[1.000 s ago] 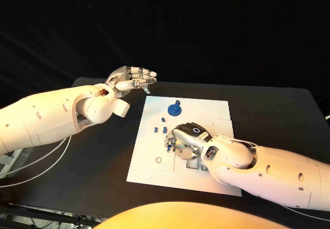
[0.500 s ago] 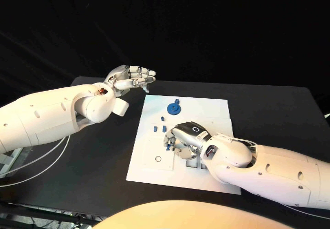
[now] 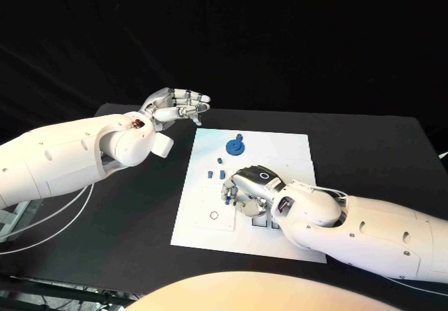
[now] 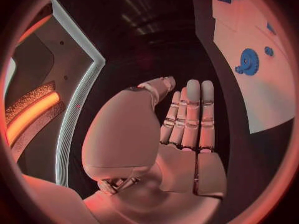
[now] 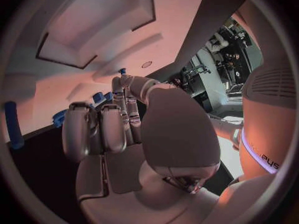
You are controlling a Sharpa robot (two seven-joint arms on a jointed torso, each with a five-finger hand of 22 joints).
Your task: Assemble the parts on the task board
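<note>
The white task board [image 3: 289,152] lies in the middle of the table. A blue gear [image 3: 236,148] stands near its far edge, with small blue parts [image 3: 212,174] in a loose row below it. My right hand [image 3: 245,194] hovers low over the board's middle, fingers curled, and pinches a small blue part [image 5: 122,71] at its fingertips. My left hand [image 3: 177,106] is raised beyond the board's far left corner, fingers stretched out, holding nothing. From the left wrist the gear [image 4: 249,62] and the board [image 4: 268,99] lie past the fingers [image 4: 187,114].
A round hole [image 3: 215,216] and several slots [image 3: 265,224] mark the board's near part, beside my right forearm [image 3: 364,233]. My left forearm [image 3: 65,155] crosses the table's left side. Black tabletop [image 3: 373,149] surrounds the board.
The whole picture has shifted a little. My right hand stays over the board's middle with the part, and my left hand stays raised.
</note>
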